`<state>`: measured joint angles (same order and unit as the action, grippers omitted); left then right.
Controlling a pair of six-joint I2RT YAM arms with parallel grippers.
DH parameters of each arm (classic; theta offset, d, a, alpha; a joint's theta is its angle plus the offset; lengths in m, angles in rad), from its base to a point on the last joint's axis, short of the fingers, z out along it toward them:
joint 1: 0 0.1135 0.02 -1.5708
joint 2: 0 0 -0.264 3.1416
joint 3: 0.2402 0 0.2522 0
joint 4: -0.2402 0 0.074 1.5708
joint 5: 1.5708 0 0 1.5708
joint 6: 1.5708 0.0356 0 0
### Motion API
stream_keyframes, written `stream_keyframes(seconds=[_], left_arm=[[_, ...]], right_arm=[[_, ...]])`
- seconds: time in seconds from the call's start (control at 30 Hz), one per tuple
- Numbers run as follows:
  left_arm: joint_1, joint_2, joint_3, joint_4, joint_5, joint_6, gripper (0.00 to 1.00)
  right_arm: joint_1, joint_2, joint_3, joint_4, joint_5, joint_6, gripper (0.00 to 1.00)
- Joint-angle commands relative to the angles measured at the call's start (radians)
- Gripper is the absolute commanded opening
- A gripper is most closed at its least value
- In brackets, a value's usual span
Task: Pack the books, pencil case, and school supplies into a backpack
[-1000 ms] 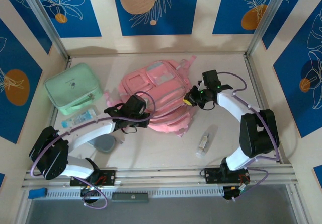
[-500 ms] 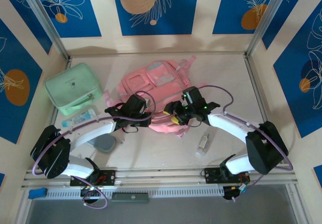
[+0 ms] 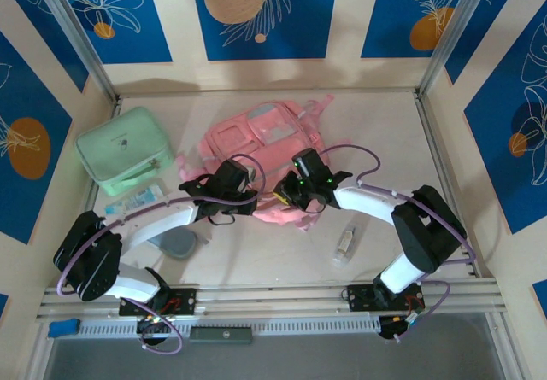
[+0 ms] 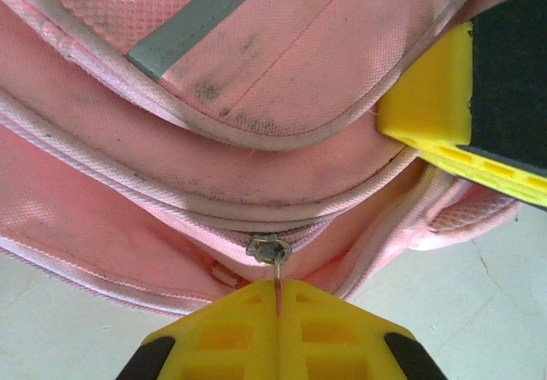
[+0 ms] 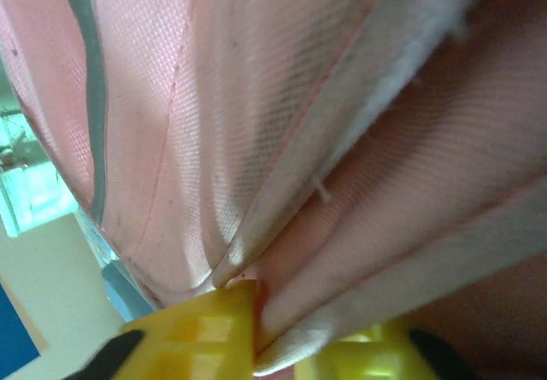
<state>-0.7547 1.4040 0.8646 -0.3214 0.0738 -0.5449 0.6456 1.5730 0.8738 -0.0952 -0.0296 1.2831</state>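
Pink backpack (image 3: 256, 137): left gripper (image 4: 278, 293) clenched on its zipper pull (image 4: 272, 250), right gripper (image 5: 273, 333) pinching its fabric

High rear overview; two close wrist views, apparently of one backpack (image 3: 259, 139)

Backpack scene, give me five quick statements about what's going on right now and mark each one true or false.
1. The left gripper is shut on the backpack's zipper pull. True.
2. The clear bottle is already inside the backpack. False: it lies on the table, near the right arm.
3. The right gripper pinches a fold of backpack fabric. True.
4. The mint-green case sits on the right of the backpack. False: it is on the left, apart from it.
5. The pencil case lies on the table by the left arm. True.
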Motion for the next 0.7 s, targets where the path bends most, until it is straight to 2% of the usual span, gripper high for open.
stream_keyframes(seconds=[0.0, 0.1, 0.2, 0.33, 0.5, 0.67], left_arm=[[-0.001, -0.015, 0.024, -0.035, -0.012, 0.044, 0.00], [0.003, -0.014, 0.039, -0.083, -0.089, 0.072, 0.00], [0.043, 0.004, 0.061, -0.129, -0.148, 0.085, 0.00], [0.131, 0.019, 0.059, -0.087, -0.120, 0.085, 0.00], [0.196, 0.091, 0.096, -0.056, -0.100, 0.090, 0.00], [0.206, 0.113, 0.103, 0.009, -0.038, 0.093, 0.00]], right_arm=[[-0.043, -0.022, 0.025, -0.026, 0.099, -0.067, 0.06], [-0.086, -0.060, 0.019, -0.061, 0.073, -0.108, 0.00], [-0.129, -0.094, 0.009, -0.085, 0.022, -0.140, 0.00], [-0.174, -0.132, -0.006, -0.109, -0.027, -0.174, 0.00], [-0.188, -0.145, -0.003, -0.112, -0.064, -0.174, 0.00], [-0.147, -0.124, 0.004, -0.061, -0.073, -0.146, 0.00]])
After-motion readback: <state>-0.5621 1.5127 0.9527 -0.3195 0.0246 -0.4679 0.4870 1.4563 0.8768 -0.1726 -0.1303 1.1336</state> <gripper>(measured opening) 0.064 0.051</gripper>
